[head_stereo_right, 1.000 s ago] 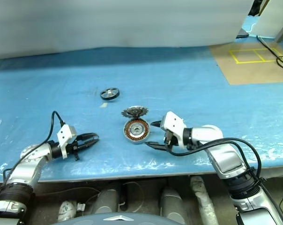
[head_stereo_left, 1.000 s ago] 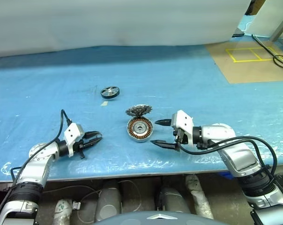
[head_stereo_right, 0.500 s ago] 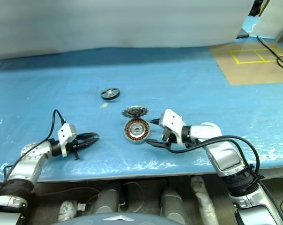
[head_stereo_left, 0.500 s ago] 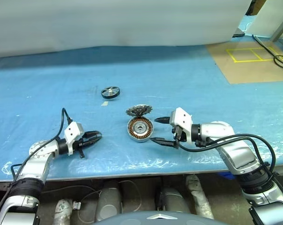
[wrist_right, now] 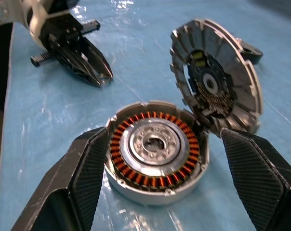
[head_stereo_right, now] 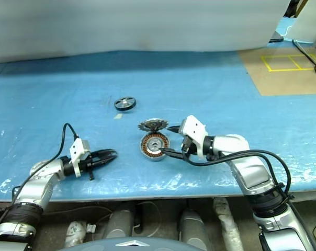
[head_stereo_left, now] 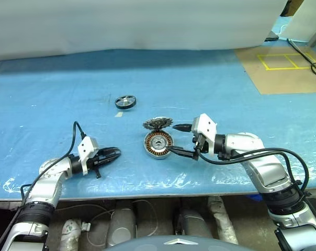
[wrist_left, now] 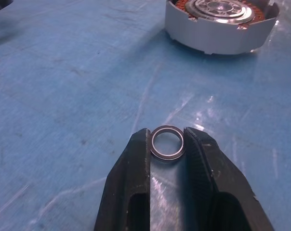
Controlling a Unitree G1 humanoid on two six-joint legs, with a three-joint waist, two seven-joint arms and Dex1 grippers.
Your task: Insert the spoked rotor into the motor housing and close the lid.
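Note:
The motor housing [head_stereo_left: 158, 144], a silver puck with copper coils, lies on the blue table with its toothed lid [head_stereo_left: 158, 124] standing open at its far edge. My right gripper [head_stereo_left: 174, 139] is open, its fingers above the right side of the housing [wrist_right: 136, 150], not touching it. The dark spoked rotor [head_stereo_left: 125, 101] lies flat farther back and to the left. My left gripper [head_stereo_left: 115, 153] hovers low over the table left of the housing, shut on a small metal ring [wrist_left: 166, 155].
Blue plastic sheeting covers the table [head_stereo_left: 58, 94]. A small scrap of tape [head_stereo_left: 117, 114] lies near the rotor. Brown floor with yellow tape marks [head_stereo_left: 277, 61] and black cables [head_stereo_left: 309, 55] lies at the far right. A white curtain [head_stereo_left: 137, 23] hangs behind.
My left gripper has moved right, toward the housing, still holding the ring. My right gripper has edged in so that its fingers are above the right side of the housing.

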